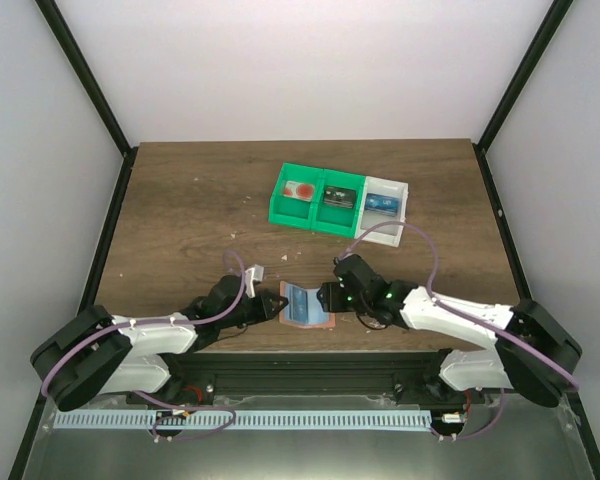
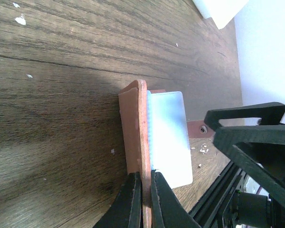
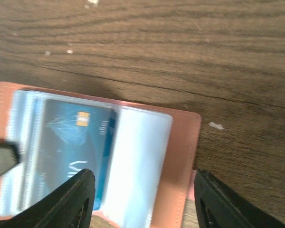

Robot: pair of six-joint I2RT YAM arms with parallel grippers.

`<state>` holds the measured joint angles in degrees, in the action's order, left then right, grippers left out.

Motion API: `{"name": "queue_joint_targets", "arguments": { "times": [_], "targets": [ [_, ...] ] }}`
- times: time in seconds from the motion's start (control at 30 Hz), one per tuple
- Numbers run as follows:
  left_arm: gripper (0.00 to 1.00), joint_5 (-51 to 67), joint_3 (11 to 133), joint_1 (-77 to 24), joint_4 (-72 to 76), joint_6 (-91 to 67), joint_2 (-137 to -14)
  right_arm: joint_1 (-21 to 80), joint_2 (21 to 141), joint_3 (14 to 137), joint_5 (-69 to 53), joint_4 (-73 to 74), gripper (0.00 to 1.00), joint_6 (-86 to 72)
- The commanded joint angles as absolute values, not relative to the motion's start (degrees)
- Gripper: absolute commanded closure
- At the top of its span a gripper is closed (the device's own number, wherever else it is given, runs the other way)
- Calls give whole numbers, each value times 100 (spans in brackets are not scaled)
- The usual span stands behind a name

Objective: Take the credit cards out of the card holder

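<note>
At the 6 o'clock edge of the table, between the two arms, lies the card holder; it is open, with its light-blue face upward. The left gripper comes from 9 o'clock and is pressed together on the salmon edge of the holder. I judge this is to anchor the holder, so that it does not slide when a card is pulled. The right gripper comes from 3 o'clock; its fingers are spread wide with the opposite edge of the holder between them and pinch nothing, probably so that they can close on a card.

The holder is thin and salmon-pink, with clear shiny sleeves inside. One of the credit cards is dark blue with a gold chip and sits under the plastic; paler layers show beside it, but how many cards there are I cannot tell. Three cards are out already, one in each bin.

The green bins and the white bin stand toward 12 o'clock, well apart from the holder.
</note>
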<state>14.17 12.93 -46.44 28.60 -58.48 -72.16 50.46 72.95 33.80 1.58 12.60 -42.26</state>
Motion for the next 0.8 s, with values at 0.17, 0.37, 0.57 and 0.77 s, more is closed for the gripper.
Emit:
{"name": "queue_joint_targets", "arguments": {
  "times": [0.17,0.37,0.57,0.77],
  "targets": [
    [100,1380,1278,-4673,3158,-5849,-7334,5070,7046,3456,-1064,-6,59,-4306],
    [100,1375,1212,-4669,3210,-5921,-7410,5071,7880,3430,-1384,-512,70,-4444],
    [80,1225,1085,-4668,2887,-5940,-7208,5002,8439,3231,-1448,-803,72,-4337],
    [68,947,991,-4667,2272,-5931,-6699,4890,8675,3026,-1615,-1037,79,-4446]
  ]
}}
